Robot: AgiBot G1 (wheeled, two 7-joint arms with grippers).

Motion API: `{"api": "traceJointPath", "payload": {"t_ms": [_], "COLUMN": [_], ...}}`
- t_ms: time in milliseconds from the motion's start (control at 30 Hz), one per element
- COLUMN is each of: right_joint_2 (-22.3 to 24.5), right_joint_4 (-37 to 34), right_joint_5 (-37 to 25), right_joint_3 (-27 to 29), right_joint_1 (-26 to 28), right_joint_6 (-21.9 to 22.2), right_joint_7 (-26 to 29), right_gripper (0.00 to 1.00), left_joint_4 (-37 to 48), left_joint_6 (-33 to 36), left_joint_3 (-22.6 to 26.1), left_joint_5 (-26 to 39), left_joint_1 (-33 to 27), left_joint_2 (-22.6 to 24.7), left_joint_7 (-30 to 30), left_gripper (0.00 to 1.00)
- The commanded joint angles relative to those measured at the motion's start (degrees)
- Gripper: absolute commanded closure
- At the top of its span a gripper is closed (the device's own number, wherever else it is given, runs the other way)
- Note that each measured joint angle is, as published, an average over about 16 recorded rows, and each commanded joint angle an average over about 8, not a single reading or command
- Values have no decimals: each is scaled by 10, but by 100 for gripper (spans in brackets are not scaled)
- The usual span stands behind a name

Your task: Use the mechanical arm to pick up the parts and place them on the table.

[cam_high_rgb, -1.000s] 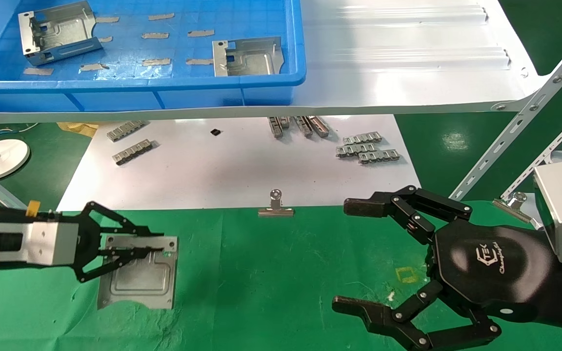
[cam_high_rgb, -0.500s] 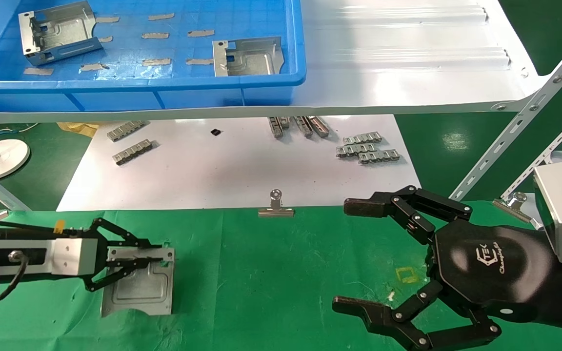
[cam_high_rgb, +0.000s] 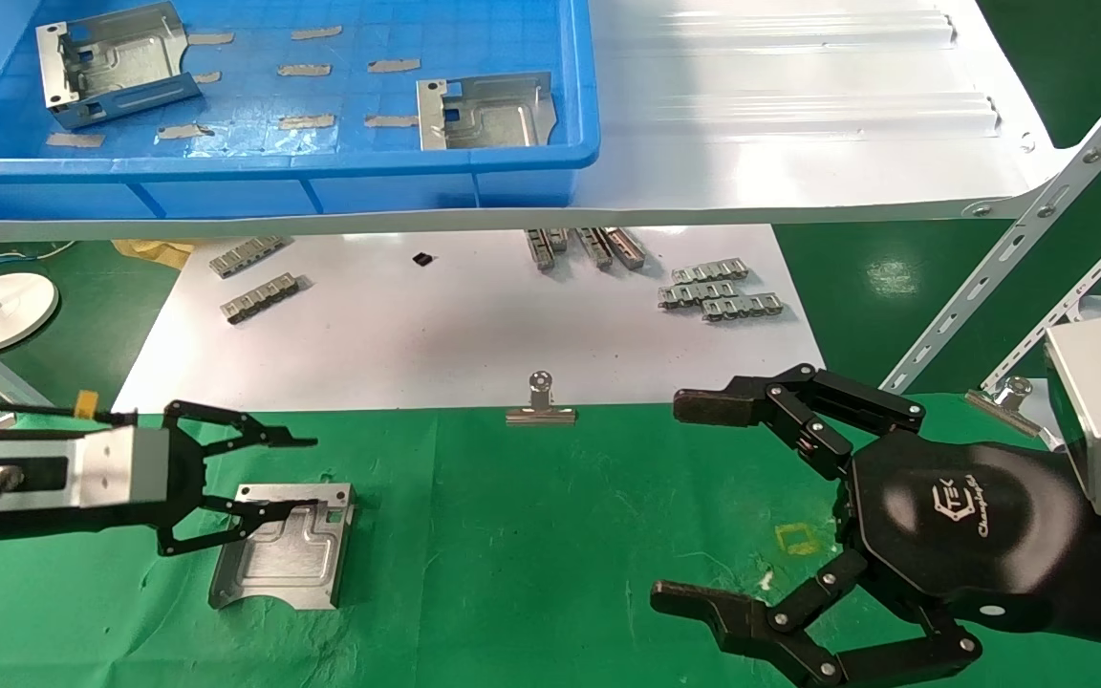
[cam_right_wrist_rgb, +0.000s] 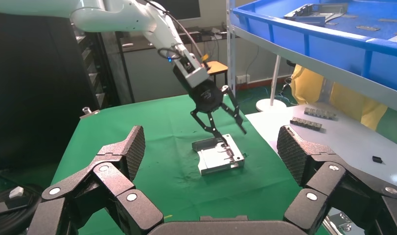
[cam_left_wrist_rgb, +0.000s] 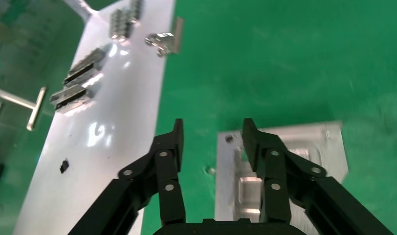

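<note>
Bracket [cam_high_rgb: 281, 559] lies flat on the green tabletop [cam_high_rgb: 531, 535], directly under and just ahead of the left end effector [cam_high_rgb: 297, 473]. Left end effector is spread open, nothing between its fingers; one finger [cam_high_rgb: 249, 514] sits over the bracket's rear edge, the other is off to the far side, over bare cloth. Can't tell from the head view whether that finger touches the metal. In the left wrist view the bracket [cam_left_wrist_rgb: 284, 169] shows past the open left end effector [cam_left_wrist_rgb: 212, 133], one finger [cam_left_wrist_rgb: 257, 142] overlapping its flanged edge, the other over green cloth beside it. Right wrist view shows the bracket [cam_right_wrist_rgb: 220, 157] flat on the cloth with the left end effector [cam_right_wrist_rgb: 221, 129] poised above it.

Right end effector [cam_high_rgb: 680, 502] is parked over the tabletop well to the right of the left one, fingers wide open and holding nothing; a yellow square outline [cam_high_rgb: 797, 539] sits on the cloth between its fingers, near the palm.

Two more brackets are in the blue bin [cam_high_rgb: 550, 182] on the white shelf [cam_high_rgb: 799, 115], far beyond both end effectors: one at its left [cam_high_rgb: 116, 62], one at its right [cam_high_rgb: 484, 110]. A binder clip [cam_high_rgb: 540, 405] sits at the cloth's far edge, between the two end effectors.
</note>
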Motion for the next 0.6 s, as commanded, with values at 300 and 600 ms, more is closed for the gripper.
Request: {"api": "traceJointPath", "payload": {"t_ms": [300, 600], "right_joint_2": [0, 0], "right_joint_4": [0, 0], "right_joint_5": [0, 0], "right_joint_3": [0, 0], "right_joint_1": [0, 0], "right_joint_6": [0, 0], "right_joint_7": [0, 0], "right_gripper": [0, 0], "left_joint_4": [3, -2], "left_joint_6": [5, 4], "left_joint_3": [-17, -16], "left_joint_5": [-50, -44], "left_joint_1": [33, 29], "left_joint_2": [-9, -9], "left_joint_7": [-85, -76], "left_gripper": [0, 0]}}
